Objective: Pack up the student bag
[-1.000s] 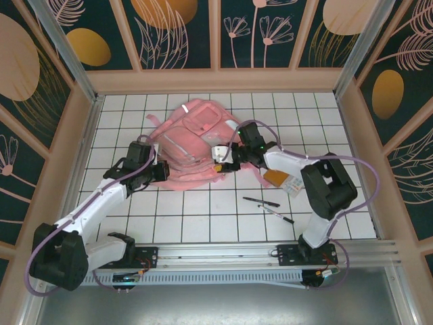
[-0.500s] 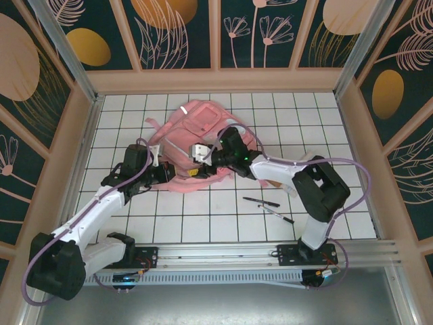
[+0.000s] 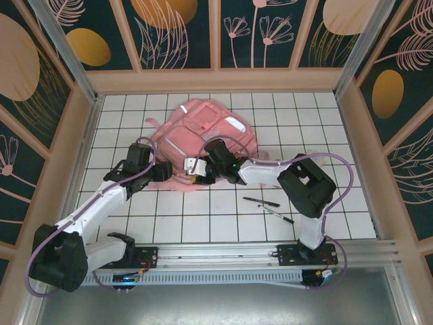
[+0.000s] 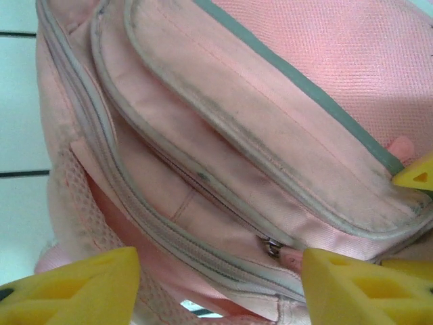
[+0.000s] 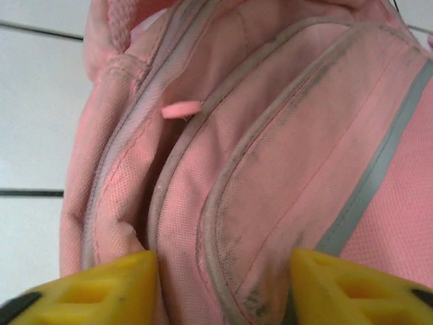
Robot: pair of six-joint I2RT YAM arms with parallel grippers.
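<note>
Where grey piping [image 5: 211,196] curves, the student bag [image 4: 325,47] shows scuffed weave.

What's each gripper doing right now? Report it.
Left gripper: open above the bag.
Right gripper: jaws apart astride a bag fold; grip cannot be told.

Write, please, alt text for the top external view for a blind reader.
A large soft pink fabric backpack lies on a white gridded table, left gripper and right gripper at its near edge. A black pen and a white-and-black pen lie nearby.
</note>
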